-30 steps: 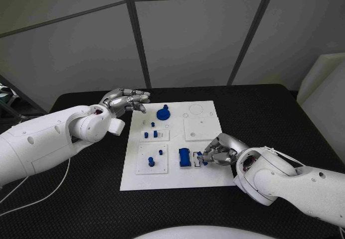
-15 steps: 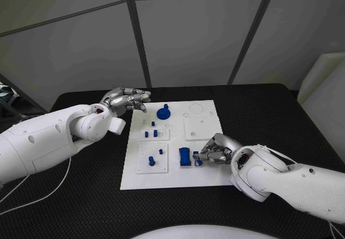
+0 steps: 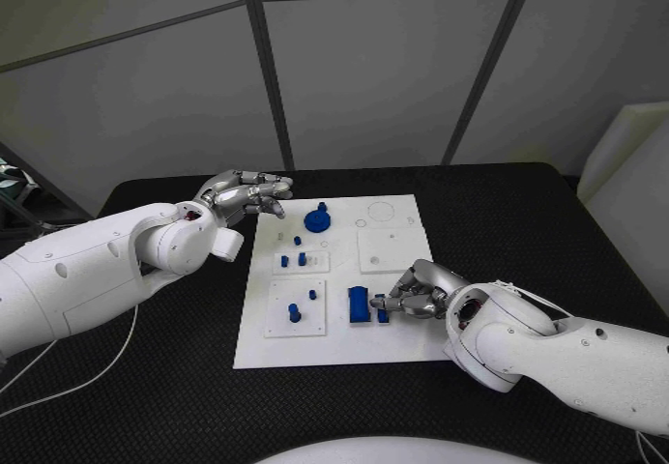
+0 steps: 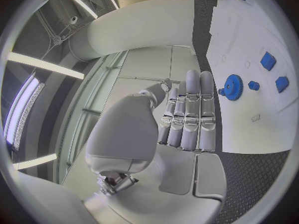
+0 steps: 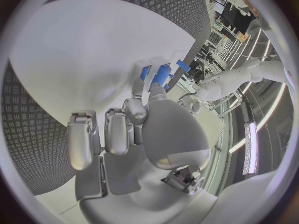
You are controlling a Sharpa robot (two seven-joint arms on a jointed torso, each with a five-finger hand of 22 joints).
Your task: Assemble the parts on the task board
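Observation:
The white task board (image 3: 334, 333) lies mid-table. On it are a blue gear (image 3: 318, 220), small blue pegs (image 3: 293, 260), one lone peg (image 3: 293, 312) and a taller blue block (image 3: 359, 304). My right hand (image 3: 419, 295) hovers over the board's right side, its fingertips at a small blue part (image 3: 382, 312) right beside the block. The right wrist view shows that part (image 5: 159, 74) at the fingertips of the right hand (image 5: 134, 119). My left hand (image 3: 248, 194) hovers at the board's far left corner, fingers curled in and holding nothing. In the left wrist view the gear (image 4: 233, 87) lies just beyond the left hand (image 4: 190, 114).
Black table (image 3: 154, 358) surrounds the board on all sides. A raised white square plate (image 3: 387, 249) sits on the board's right half, just beyond my right hand. A pale panel (image 3: 627, 184) stands at the table's right edge.
My right hand has shifted slightly left across the board, bringing its fingertips and the small blue part closer to the blue block. The left hand has stayed still.

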